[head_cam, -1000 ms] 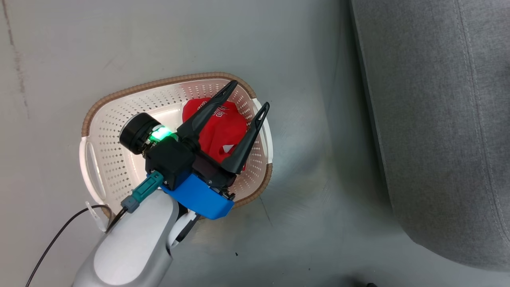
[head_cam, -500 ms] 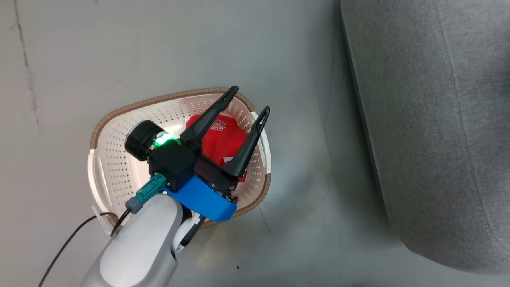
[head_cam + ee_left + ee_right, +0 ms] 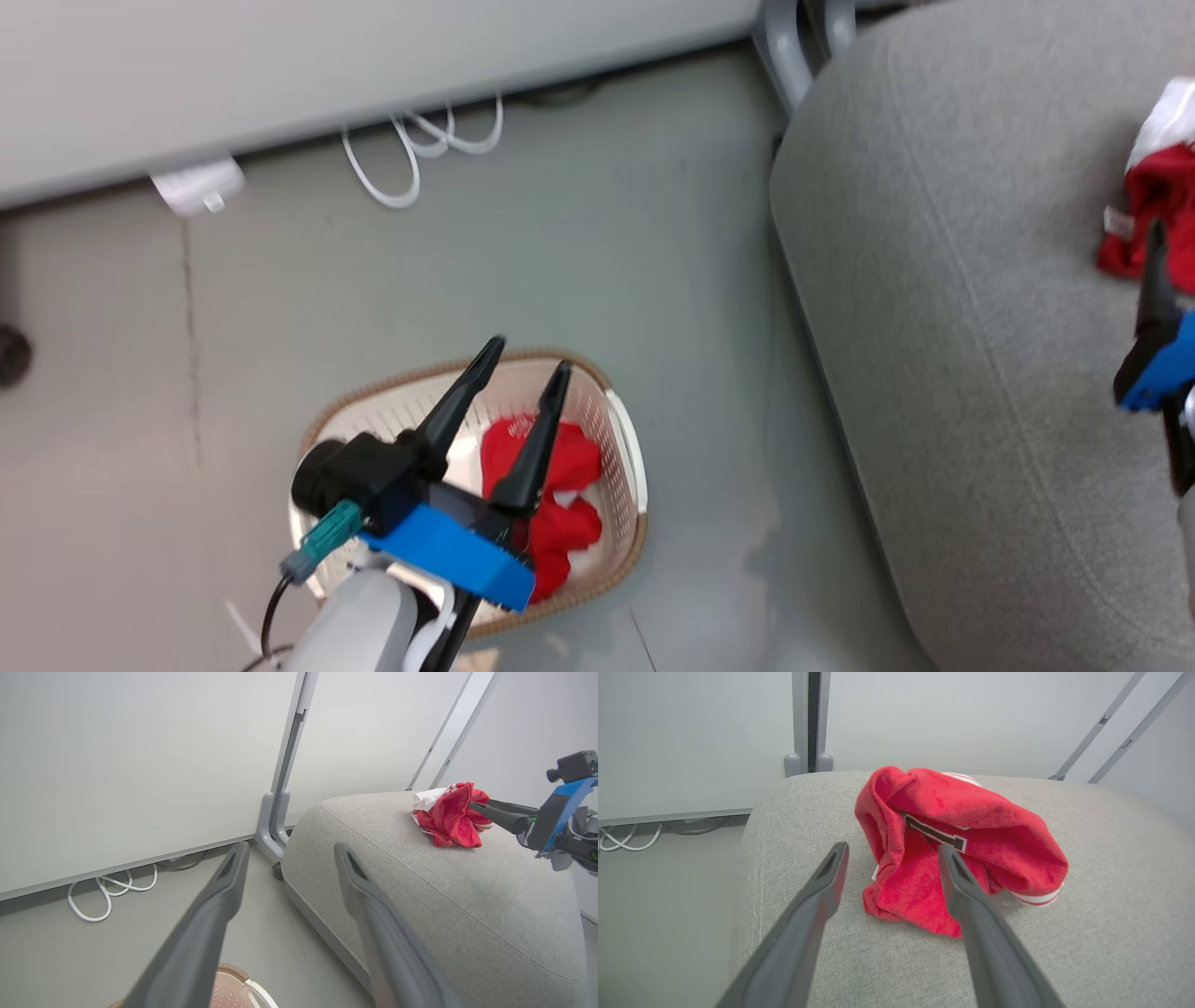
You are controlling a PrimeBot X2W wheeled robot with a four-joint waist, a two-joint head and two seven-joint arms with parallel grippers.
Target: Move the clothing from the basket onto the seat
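The robot has its arms spread between two places. The left gripper (image 3: 526, 357) hangs over the basket (image 3: 630, 457) on the grey floor (image 3: 653, 261), its two dark fingers parted wide with nothing between them. Under those fingers one red garment (image 3: 546, 485) lies crumpled against the basket's right-hand wall, a bit of white trim showing in its folds. In the left wrist view the same fingers point up and away toward the wall panel (image 3: 140, 765), with just a corner of the basket's brown rim at the bottom edge. The other red garment (image 3: 952, 849) sits bunched on the seat (image 3: 1111, 905), near its far end, a striped white cuff poking out on one side. The right gripper (image 3: 893, 848) is just beside that heap, low over the cushion. Its fingers are spread wide and hold nothing, one finger left of the cloth and the other crossing in front of it. Whether either tip touches the fabric I cannot tell. From the head view that gripper is cut by the right edge, blue bracket showing. A white cable (image 3: 411, 159) loops on the floor along the wall, near a grey post (image 3: 280, 802) beside the seat's corner.
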